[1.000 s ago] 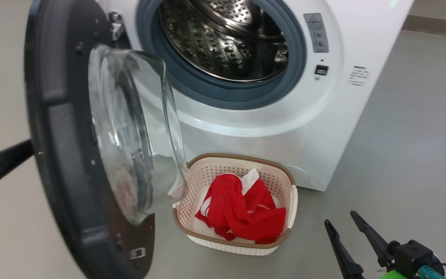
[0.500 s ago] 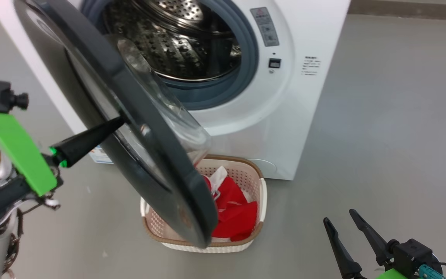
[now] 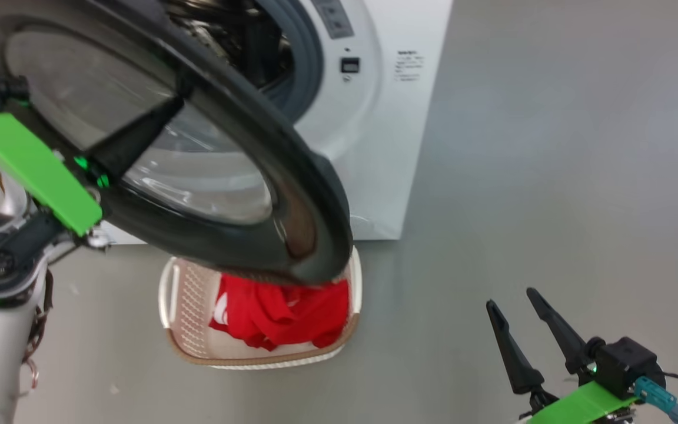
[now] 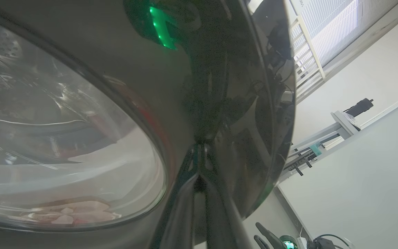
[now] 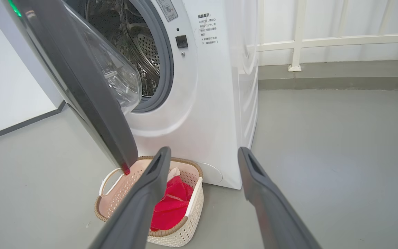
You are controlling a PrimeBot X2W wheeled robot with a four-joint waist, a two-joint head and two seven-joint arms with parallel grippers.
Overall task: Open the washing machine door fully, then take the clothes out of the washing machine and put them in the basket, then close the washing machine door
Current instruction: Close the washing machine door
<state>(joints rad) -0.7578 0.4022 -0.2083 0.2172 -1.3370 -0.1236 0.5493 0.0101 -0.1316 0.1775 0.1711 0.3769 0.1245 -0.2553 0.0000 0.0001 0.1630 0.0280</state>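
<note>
Inside perforated basket (image 3: 189, 300), crumpled clothes (image 3: 274, 315)

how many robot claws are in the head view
2. The left claw is at the left, shut, its tip against the washing machine door. The right claw is at the lower right, open above the floor, holding nothing.
</note>
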